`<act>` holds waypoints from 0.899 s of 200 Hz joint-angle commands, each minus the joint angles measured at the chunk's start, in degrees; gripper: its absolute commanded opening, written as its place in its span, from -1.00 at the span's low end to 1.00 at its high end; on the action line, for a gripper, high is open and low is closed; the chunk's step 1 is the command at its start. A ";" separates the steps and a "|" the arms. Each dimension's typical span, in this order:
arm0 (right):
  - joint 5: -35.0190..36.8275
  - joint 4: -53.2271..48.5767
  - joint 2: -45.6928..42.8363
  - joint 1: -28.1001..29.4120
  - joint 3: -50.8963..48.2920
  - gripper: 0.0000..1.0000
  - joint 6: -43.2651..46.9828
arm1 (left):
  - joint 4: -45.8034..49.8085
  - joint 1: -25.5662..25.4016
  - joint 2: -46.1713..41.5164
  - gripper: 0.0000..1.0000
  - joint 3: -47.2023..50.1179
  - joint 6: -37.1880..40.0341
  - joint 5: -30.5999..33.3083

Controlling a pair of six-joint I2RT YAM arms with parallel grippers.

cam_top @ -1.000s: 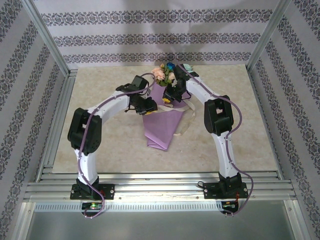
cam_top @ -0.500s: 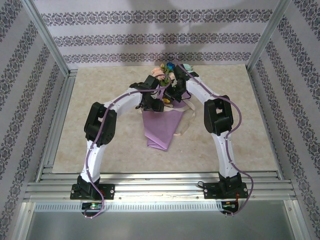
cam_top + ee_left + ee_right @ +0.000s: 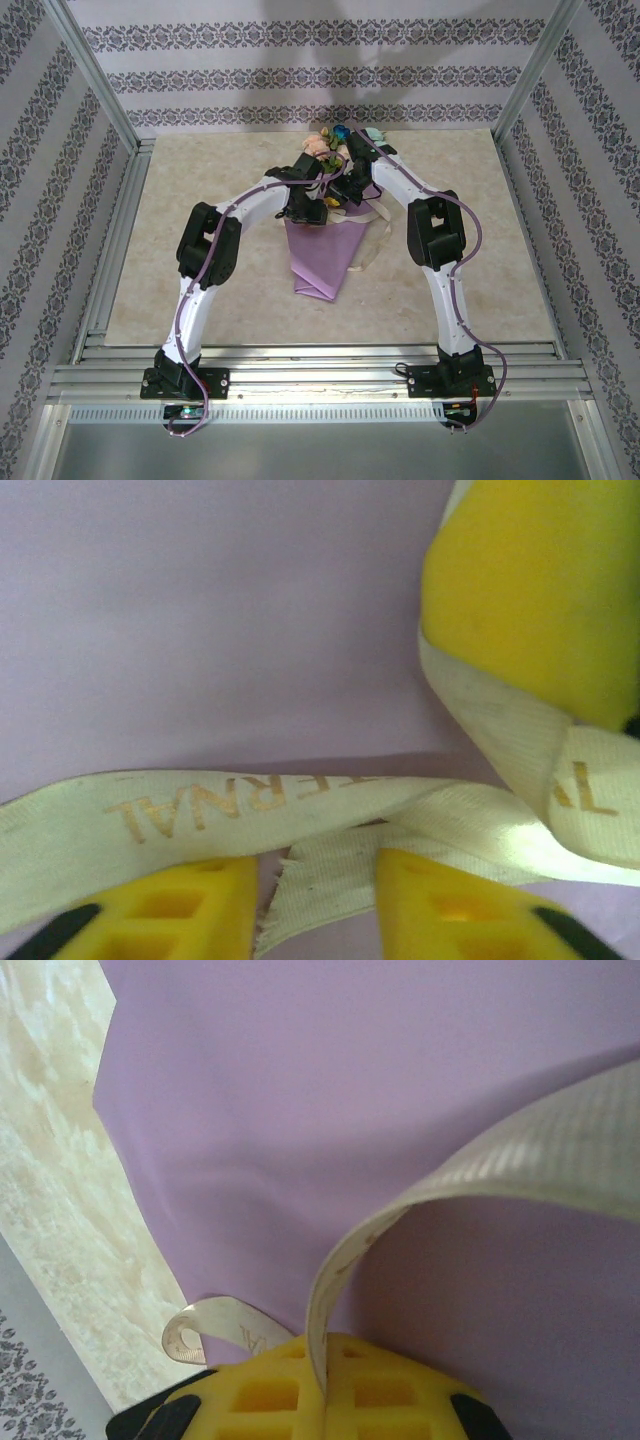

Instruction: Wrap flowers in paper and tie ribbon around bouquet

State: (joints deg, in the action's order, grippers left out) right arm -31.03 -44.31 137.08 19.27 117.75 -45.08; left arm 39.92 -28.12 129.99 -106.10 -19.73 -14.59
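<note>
**Bouquet on the desk, ribbon in the claws.** A bouquet [image 3: 322, 250] wrapped in a cone of thin lilac paper [image 3: 200, 610] lies near the middle of the marbled beige desk [image 3: 500, 260]. Its pointed tip faces the arms' bases and its wide end faces the back wall. There a small bunch of artificial flowers [image 3: 325, 147] in pink, peach and blue pokes out.

Both arms bend in over the upper part of the cone, wrists close together. A long, narrow cream-beige ribbon [image 3: 250, 805] with gold lettering crosses the paper there, and loose lengths trail off the cone's right side onto the desk.

The right claw [image 3: 322, 1348] is closed on the ribbon, which rises edge-on from the seam between its yellow fingers and arches across the lilac sheet.

The left claw [image 3: 315, 865] stands partly open just above the paper. One band of ribbon runs across the front of its yellow fingers [image 3: 190, 915], and a frayed ribbon end lies unpinched in the gap between them. One yellow finger of the right claw sits just beside, with ribbon wrapped round its lower edge.
</note>
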 commanded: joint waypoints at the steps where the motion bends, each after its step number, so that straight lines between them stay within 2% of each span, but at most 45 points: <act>1: -0.88 0.32 0.57 0.32 0.04 -1.00 -0.95 | 0.64 -1.32 -0.21 -0.40 0.56 -0.38 -0.53; 31: -0.70 0.93 0.13 0.07 -0.83 -1.00 -1.13 | -1.35 -1.46 -3.39 -0.55 3.49 -2.01 -0.63; 61: -0.35 1.25 -0.40 0.02 -1.38 -1.00 -1.23 | -2.43 -1.43 -6.32 -1.00 5.91 -3.59 -0.14; 109: 0.44 1.60 -1.68 -0.16 -2.02 -1.00 -1.23 | -5.34 -1.44 -12.73 -1.00 11.96 -6.70 0.07; 117: 0.35 1.56 -1.65 -0.16 -2.05 -1.00 -1.23 | -5.57 -1.44 -13.22 -0.73 12.51 -6.91 0.00; 134: 0.35 1.68 -1.72 -0.19 -2.24 -1.00 -1.30 | -5.26 -1.47 -12.98 -0.37 12.79 -6.11 -0.67; 152: 0.28 1.78 -1.78 -0.19 -2.64 -1.00 -1.44 | -4.87 -1.45 -11.41 -0.20 12.21 -4.79 -1.08; 180: 0.22 1.99 -1.87 -0.14 -3.06 -1.00 -1.59 | -3.45 -1.43 -7.48 -0.08 9.67 -3.65 -2.22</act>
State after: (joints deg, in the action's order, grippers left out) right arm -30.96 -42.57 137.08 19.27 115.63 -46.15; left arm 35.70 -28.93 119.11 -94.61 -24.99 -15.35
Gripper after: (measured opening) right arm 0.056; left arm 0.442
